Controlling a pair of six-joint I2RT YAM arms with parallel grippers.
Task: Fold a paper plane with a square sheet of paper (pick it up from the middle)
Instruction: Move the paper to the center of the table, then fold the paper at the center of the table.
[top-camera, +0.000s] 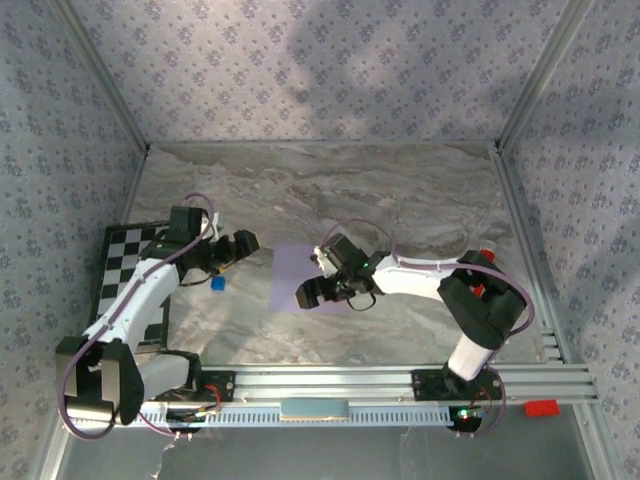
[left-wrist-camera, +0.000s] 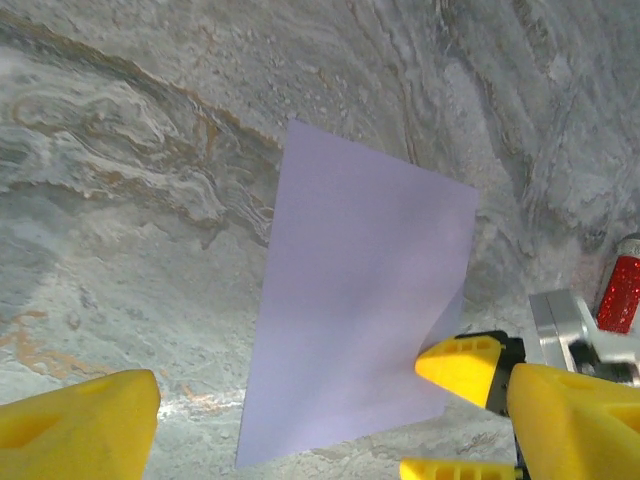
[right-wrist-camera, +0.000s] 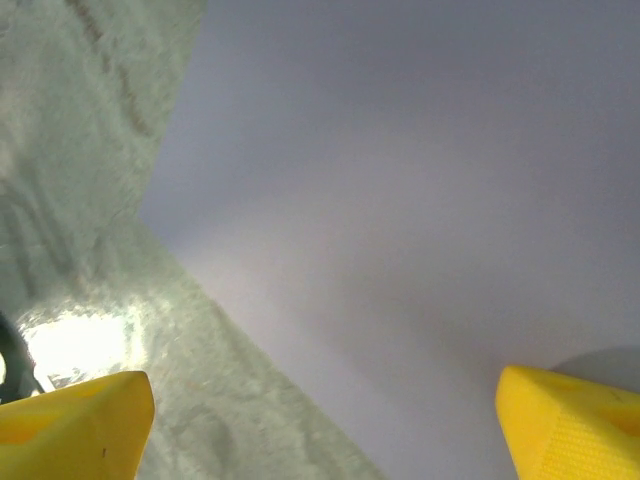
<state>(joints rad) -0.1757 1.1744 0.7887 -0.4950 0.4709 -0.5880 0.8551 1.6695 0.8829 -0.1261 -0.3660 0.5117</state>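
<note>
LEFT TO RIGHT: A black-and-white chequered board (top-camera: 125, 265) lies behind the left gripper (top-camera: 243, 245) at the edge of the marble-patterned table (top-camera: 330, 190), apparently parked out of the working area. The left gripper (left-wrist-camera: 330, 430) hangs just past the board. Its yellow fingers (left-wrist-camera: 80, 425) are spread wide with nothing between them, and it is aimed at the paper, most likely in reserve as the second hand a fold will need. A tiny blue cube (top-camera: 217, 284) sits just beside that gripper on its near side, apart from the paper and seemingly no part of the job. Ahead of the left fingertips, the square sheet of paper (top-camera: 290, 270) lies on the table, pale lilac and buckled near its right edge, but no fold has yet been made. The right gripper (top-camera: 313, 277) is low over the sheet's right side, its fingers also spread apart and gripping nothing. In its wrist view (right-wrist-camera: 320, 420), one finger (right-wrist-camera: 70, 425) sits over bare table and the other over the paper (right-wrist-camera: 420, 180), throwing a soft shadow there. The jaws therefore straddle one edge of the sheet, probably having just nipped it. Whether either pad touches the paper cannot be told. The task asks for a pick-up from the middle, and this looks like just after a grasp, the fingers having reopened.
</note>
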